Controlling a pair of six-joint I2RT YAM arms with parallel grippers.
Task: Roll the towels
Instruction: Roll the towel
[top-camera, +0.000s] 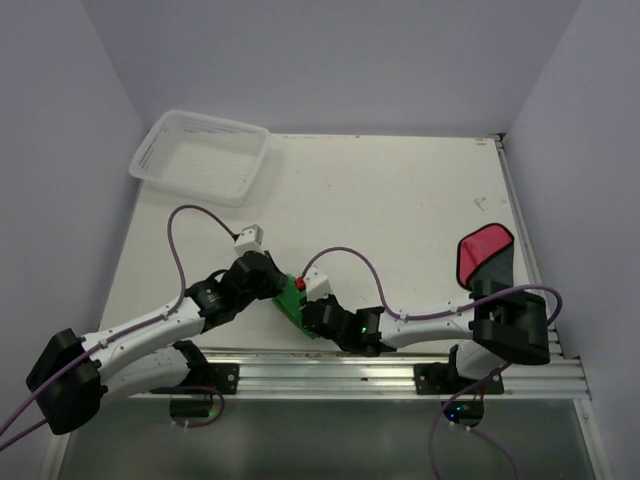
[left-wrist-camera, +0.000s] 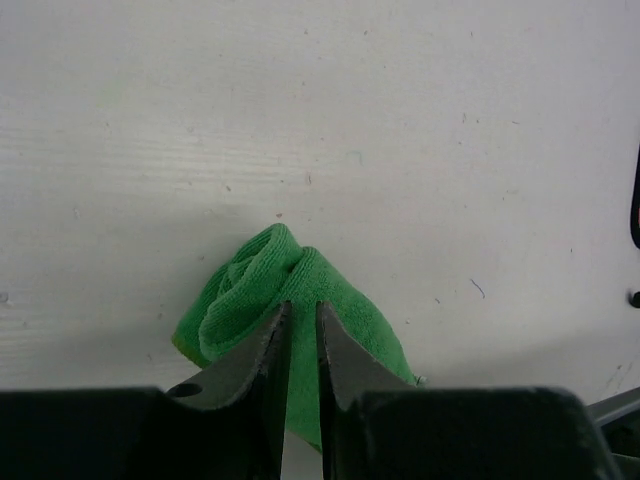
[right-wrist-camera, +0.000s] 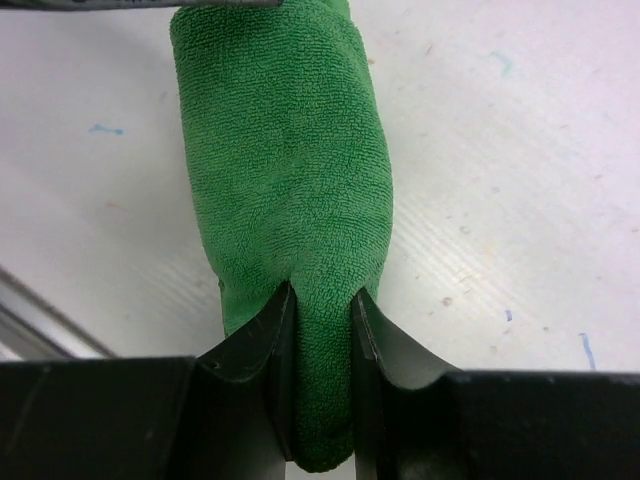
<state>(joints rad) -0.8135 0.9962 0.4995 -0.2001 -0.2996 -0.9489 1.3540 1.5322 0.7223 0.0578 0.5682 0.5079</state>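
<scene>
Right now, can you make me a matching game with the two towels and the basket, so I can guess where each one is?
Things:
1. green towel
2. red towel
3. white basket

Places:
A. at the far left corner of the table
B. pinched by the right pincer, near the front edge
C. lying at the right side of the table, with no pincer on it

Pairs: 1-B, 2-C, 3-A
</scene>
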